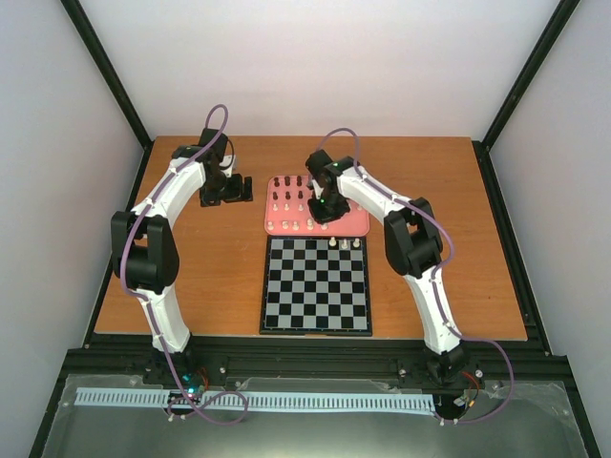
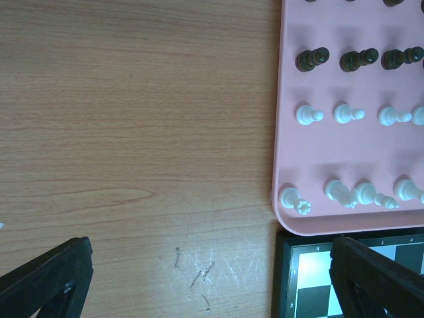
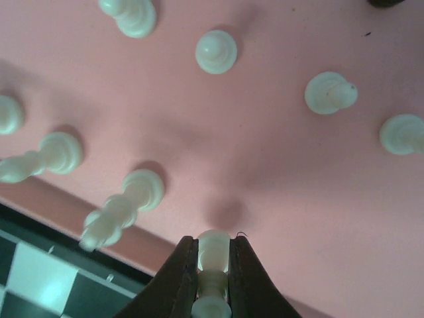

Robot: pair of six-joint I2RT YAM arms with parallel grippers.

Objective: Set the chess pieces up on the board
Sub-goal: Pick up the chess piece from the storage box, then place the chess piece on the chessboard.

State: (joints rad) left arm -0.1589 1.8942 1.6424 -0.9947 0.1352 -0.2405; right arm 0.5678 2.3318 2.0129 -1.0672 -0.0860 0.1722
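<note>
In the right wrist view my right gripper (image 3: 213,257) is shut on a cream-white chess piece (image 3: 213,240), held just above the pink tray (image 3: 285,185). Other white pieces (image 3: 126,202) stand around it on the tray. From above, the right gripper (image 1: 327,212) hangs over the tray's near side, beside the board (image 1: 315,291). Three white pieces (image 1: 344,244) stand on the board's far row. My left gripper (image 2: 209,268) is open over bare wood, left of the tray (image 2: 288,79) and the board's corner (image 2: 311,262). Rows of dark pieces (image 2: 311,59) and white pieces (image 2: 308,114) stand on the tray.
The wooden table (image 1: 210,277) stretches left and right of the board. The left arm's gripper (image 1: 226,191) sits near the tray's left edge. Pale walls and black frame posts enclose the table on three sides.
</note>
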